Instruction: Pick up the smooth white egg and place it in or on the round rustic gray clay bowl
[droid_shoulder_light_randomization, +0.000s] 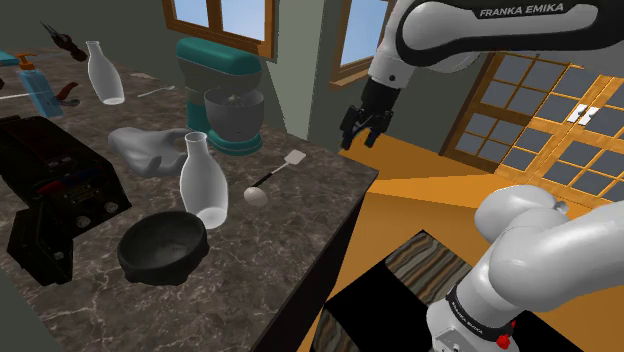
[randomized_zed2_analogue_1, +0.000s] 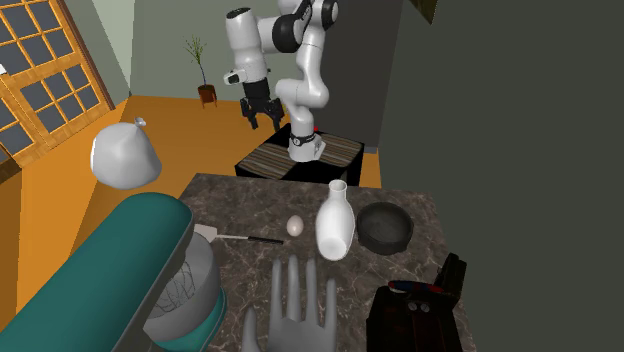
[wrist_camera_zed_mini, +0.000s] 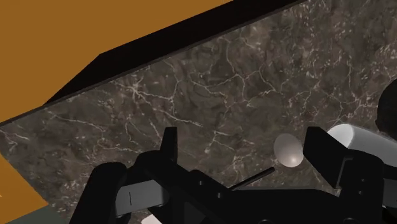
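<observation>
A small white egg (droid_shoulder_light_randomization: 256, 197) lies on the dark marble counter (droid_shoulder_light_randomization: 290, 240), next to the tip of a spatula's handle. The dark round bowl (droid_shoulder_light_randomization: 163, 246) stands near the counter's front edge in the shoulder view, just past a white bottle (droid_shoulder_light_randomization: 204, 179) from the egg. My black gripper (droid_shoulder_light_randomization: 364, 128) hangs open in the air above the counter's corner, well apart from the egg. From the wrist, the egg (wrist_camera_zed_mini: 289, 151) shows on the marble close to one finger (wrist_camera_zed_mini: 324, 153). In the second exterior view the egg (randomized_zed2_analogue_1: 295, 226) lies left of the bottle and bowl (randomized_zed2_analogue_1: 386, 227).
A teal stand mixer (droid_shoulder_light_randomization: 224, 95) stands at the back of the counter, with a white spatula (droid_shoulder_light_randomization: 278, 170) in front of it. A grey hand-shaped thing (droid_shoulder_light_randomization: 148, 148), a second white bottle (droid_shoulder_light_randomization: 104, 72) and a black appliance (droid_shoulder_light_randomization: 60, 180) sit further along. Orange floor lies beyond the counter edge.
</observation>
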